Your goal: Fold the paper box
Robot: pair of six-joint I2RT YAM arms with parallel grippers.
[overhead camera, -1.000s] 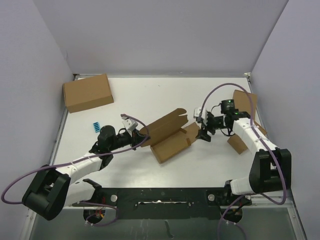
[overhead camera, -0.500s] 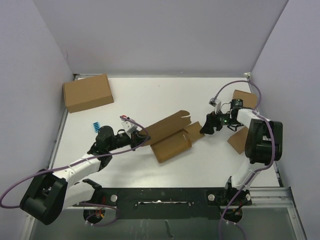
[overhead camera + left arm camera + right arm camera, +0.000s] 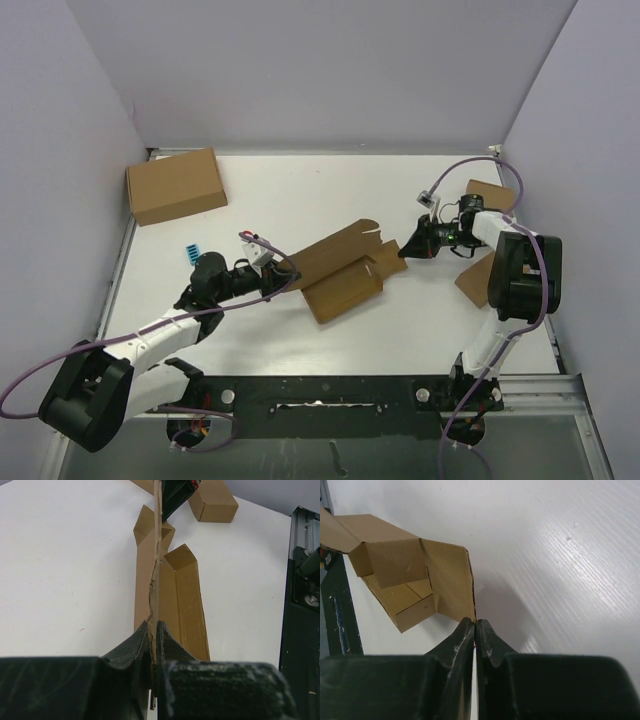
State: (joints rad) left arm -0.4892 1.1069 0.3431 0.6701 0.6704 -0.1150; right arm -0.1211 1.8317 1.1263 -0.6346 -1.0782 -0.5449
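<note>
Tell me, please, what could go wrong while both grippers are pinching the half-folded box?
1. The left gripper pinches one thin wall of the paper box, whose edge looks ragged; pulling against the right gripper could tear it.
2. The right gripper holds only the corner of an end flap, so it may slip off.
3. The closed box beside the right arm could get knocked.

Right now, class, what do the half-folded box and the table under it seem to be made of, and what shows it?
The box looks like plain brown cardboard, matt: thin raw edges, sharp creases, cut flaps. The table is white and smooth with a soft sheen in the right wrist view; perhaps laminate or painted board.
</note>
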